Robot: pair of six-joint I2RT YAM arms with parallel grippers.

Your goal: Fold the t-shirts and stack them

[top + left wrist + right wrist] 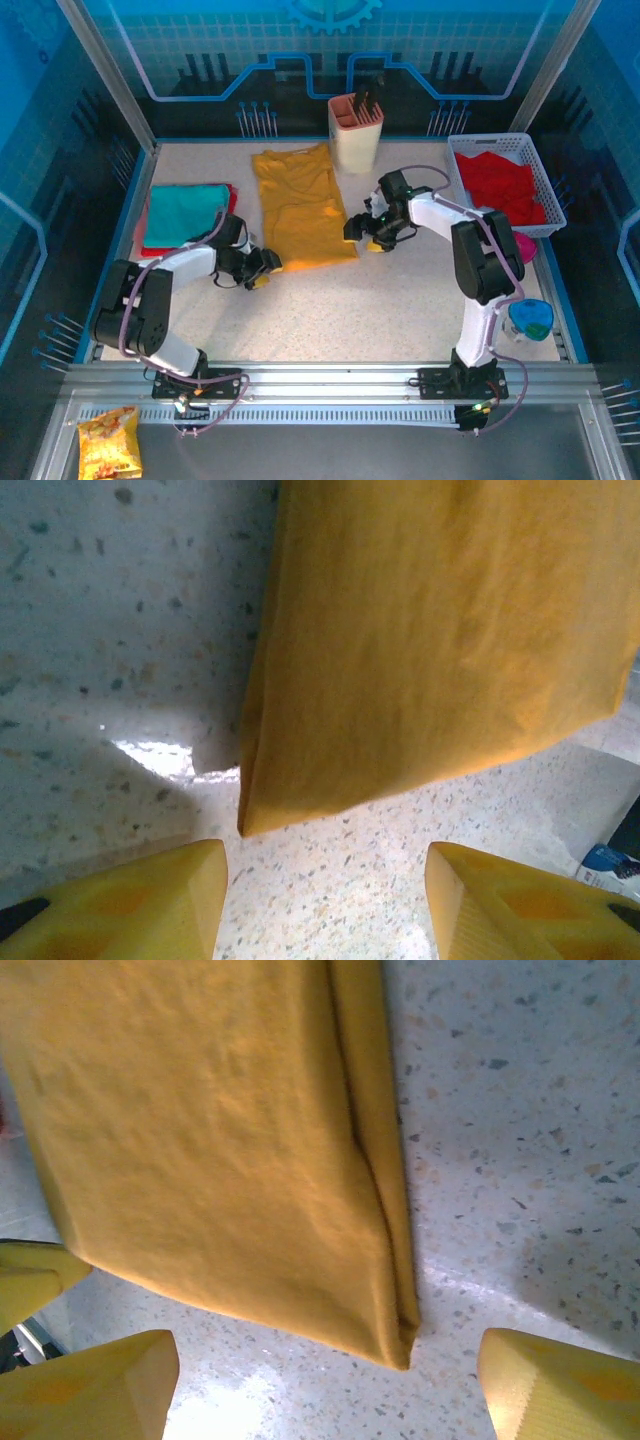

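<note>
The mustard-yellow t-shirt [300, 205] lies folded into a long strip in the middle of the table. My left gripper [262, 268] is open just off its near left corner [245, 825], with the yellow fingers [130, 900] spread over bare table. My right gripper [362, 232] is open just off the near right corner [400, 1345], and nothing lies between its fingers [560, 1390]. A folded teal t-shirt [185, 212] rests on a red one [150, 245] at the left. More red cloth [500, 185] fills the basket.
A beige holder with dark tools [356, 130] stands behind the mustard shirt. The white basket [545, 170] sits at the right edge, with a blue-lidded cup [530, 320] nearer me. A snack bag [108, 443] lies off the table, bottom left.
</note>
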